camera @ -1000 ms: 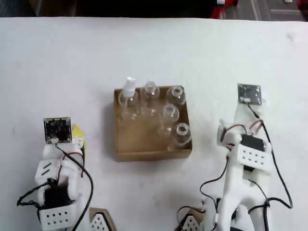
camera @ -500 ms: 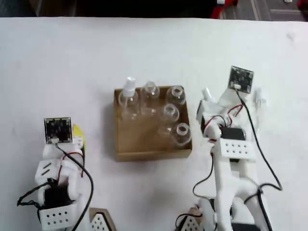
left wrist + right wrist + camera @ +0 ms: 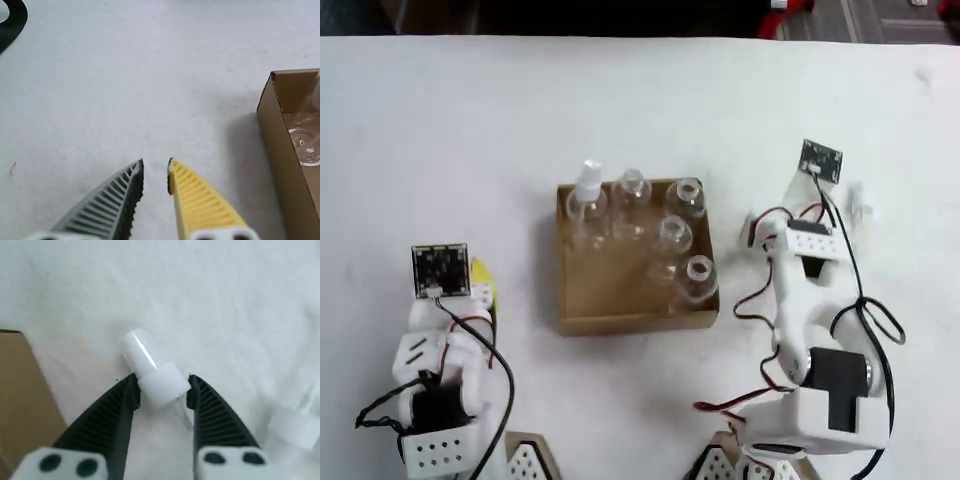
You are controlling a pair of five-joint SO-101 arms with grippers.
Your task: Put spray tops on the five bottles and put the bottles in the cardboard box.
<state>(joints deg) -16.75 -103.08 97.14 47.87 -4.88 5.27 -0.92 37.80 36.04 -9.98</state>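
left hand (image 3: 155, 166): idling over bare desk (image 3: 125, 75), fingers a crack apart, holding nothing
cardboard box (image 3: 635, 322): sitting between my arms, five bottles (image 3: 670, 235) inside, only one wearing a top
right hand (image 3: 162, 381): pinching a spray top (image 3: 152, 367) that's lying flat just right of the box, long axis slanting across my fingers, from far left to near right

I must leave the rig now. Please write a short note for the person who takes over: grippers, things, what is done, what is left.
Left gripper: slightly open, empty, over the table beside the cardboard box.
Right gripper: shut on a spray top, on the box's other side; a second spray top lies close by.
Done: all five bottles stand in the box; the capped bottle has its top.
Left: tops for the four bare bottles.
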